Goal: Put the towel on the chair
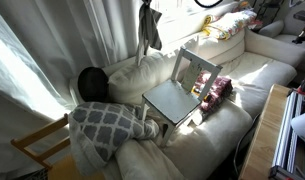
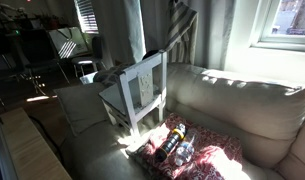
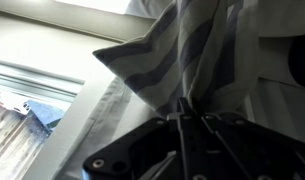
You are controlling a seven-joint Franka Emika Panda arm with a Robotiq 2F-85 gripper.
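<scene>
In an exterior view, a yellow frame (image 1: 37, 150) stands at the lower left. Right of it a latticed cushion (image 1: 107, 125) lies on the worktop (image 1: 262, 70), which here is a cream sofa.

At the top centre of that frame the towel (image 1: 149, 28) hangs in the air in front of the curtain. It is bunched and clear of everything, above and a little left of the chair (image 1: 174, 98). The chair stands on the worktop at mid frame with its seat bare, and 1 red cloth (image 1: 216, 90) lies just right of it.

In the other exterior picture the chair (image 2: 137, 90) is at centre left. The towel (image 2: 177, 25) shows as a striped fold near the top edge, up and right of the backrest and not touching it.

In the wrist view the gripper (image 3: 182, 118) comes up from the bottom centre. Its fingers are pressed together on a gathered fold of the towel (image 3: 182, 50), which fans out above them.

As I judge it, the pick-up is done and the towel is off the worktop. 3 things are left:
- bring the towel over the seat
- lower it until the cloth settles there
- let go

No part of the towel touches the chair yet.
</scene>
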